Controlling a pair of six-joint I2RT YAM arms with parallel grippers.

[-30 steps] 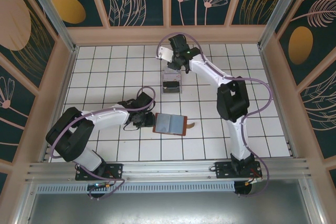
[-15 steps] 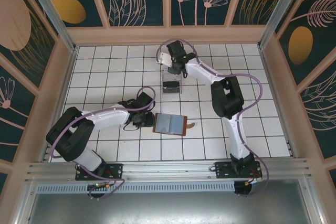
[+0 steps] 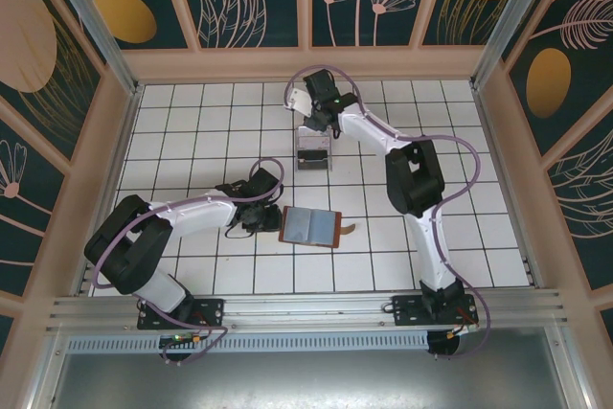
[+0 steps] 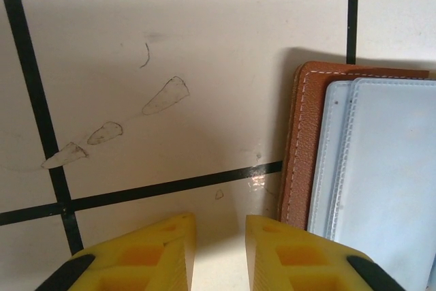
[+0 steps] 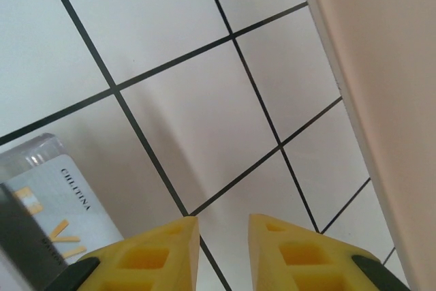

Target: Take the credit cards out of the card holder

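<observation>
1. From above: the brown wallet (image 3: 309, 227) lies open, blue-grey inside up. The left gripper (image 3: 263, 215) sits just left of it. Beyond the wallet stands a clear box (image 3: 313, 148), and farther beyond is the right gripper (image 3: 314, 117).
2. Left wrist: the left gripper (image 4: 220, 219) has its jaws slightly apart and empty, just beside the wallet (image 4: 368, 175).
3. Right wrist: the right gripper (image 5: 223, 221) has its jaws slightly apart and empty. A pale card (image 5: 58, 212) sits in the box.
</observation>
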